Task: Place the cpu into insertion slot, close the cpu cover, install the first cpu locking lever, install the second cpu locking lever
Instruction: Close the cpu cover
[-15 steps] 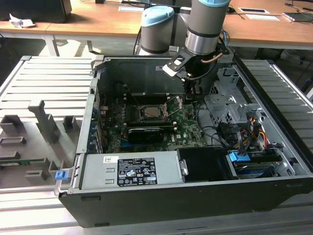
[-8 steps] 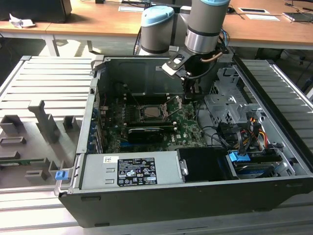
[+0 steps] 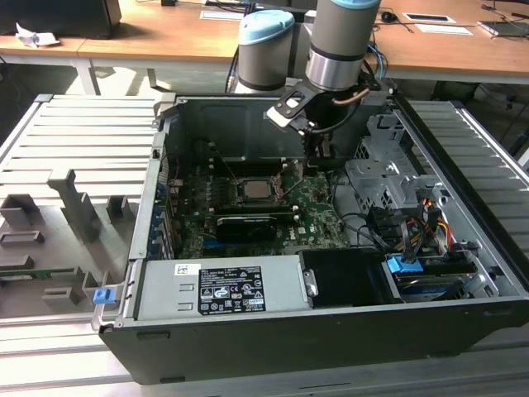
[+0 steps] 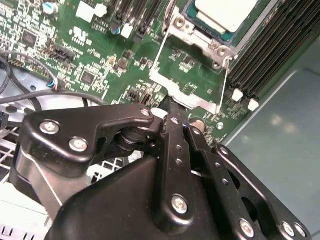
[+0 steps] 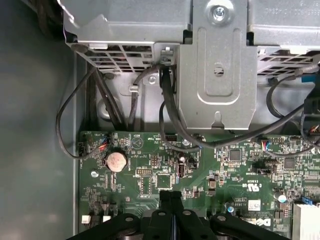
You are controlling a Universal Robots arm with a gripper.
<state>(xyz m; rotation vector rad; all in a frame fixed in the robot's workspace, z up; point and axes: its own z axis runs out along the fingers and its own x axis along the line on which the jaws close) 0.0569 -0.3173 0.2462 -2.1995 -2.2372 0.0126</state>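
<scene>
Up close — cpu (image 4: pixel 227 15) in insertion slot (image 4: pixel 186 31)

One cpu (image 3: pixel 254 189), one coin battery (image 5: pixel 116 160), one power supply box (image 3: pixel 221 289).

Pale silver square cpu (image 3: pixel 254 188) seated flat in the insertion slot (image 4: pixel 186 36), centre of the exterior view; cpu cover (image 4: pixel 192 99) raised open.

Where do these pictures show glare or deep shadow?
In the second wrist view the cpu is washed out pale, and a soft reflection lies on the case panel; in the exterior view the motherboard sits in shade.
</scene>
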